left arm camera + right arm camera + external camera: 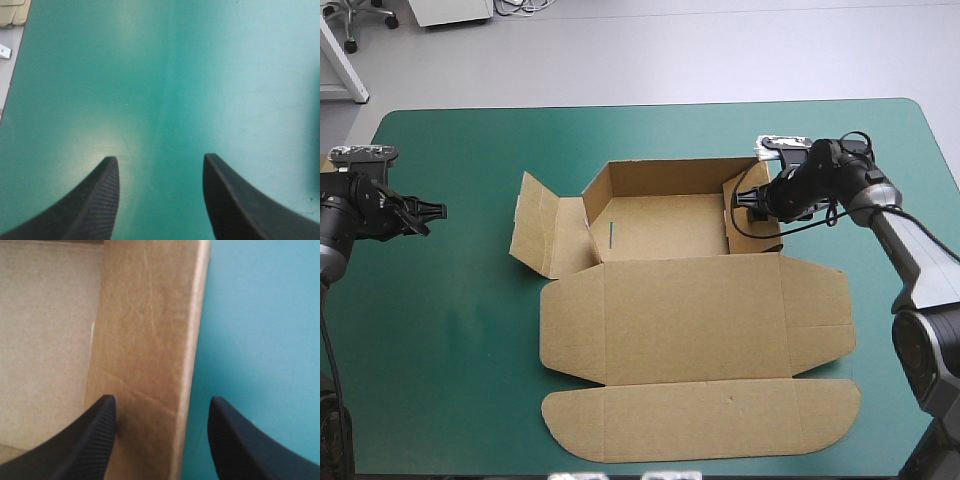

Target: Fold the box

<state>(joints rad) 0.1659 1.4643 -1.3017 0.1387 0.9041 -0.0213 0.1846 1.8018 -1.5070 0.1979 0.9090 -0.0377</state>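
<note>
Right, the brown cardboard box (670, 300) sits centred on the teal-green table (450, 350), lid flat toward 6 o'clock, and with my right gripper (160, 405), jaws spread, astride its 3 o'clock wall (145, 340), I'd pinch squarely before folding, the left gripper (160, 162) hovering, jaws spread, at 9 o'clock.

No lettering, label, brand mark or number can be read anywhere on the brown box (695, 300) or the teal-green cover (450, 330).
</note>
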